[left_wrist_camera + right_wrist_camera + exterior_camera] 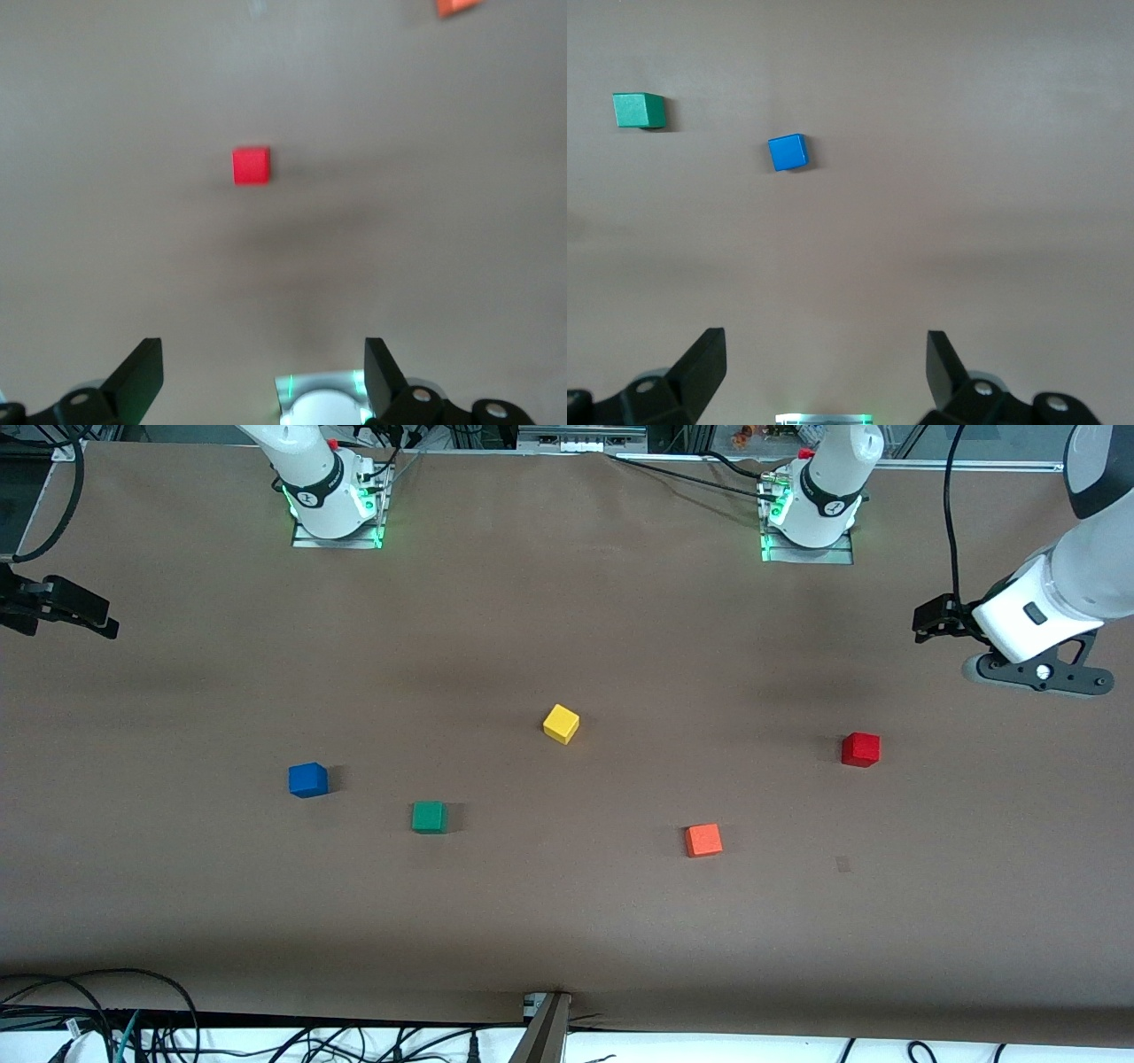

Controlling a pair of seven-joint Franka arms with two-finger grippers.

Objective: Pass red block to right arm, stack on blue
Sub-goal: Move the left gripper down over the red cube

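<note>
The table (567,921) is seen whole from a high camera facing both robot bases, which stand along the top of that view. From each wrist camera the table is looked down on from well above, between that arm's spread fingertips. The red block (251,166) is shared by the left wrist view and the front view (860,749); the blue cube (788,151) and green cube (639,110) are shared by the right wrist view and the front view.

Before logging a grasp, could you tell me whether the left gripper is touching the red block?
Apart: the left wrist view shows bare table between the open left gripper and the red block.
</note>
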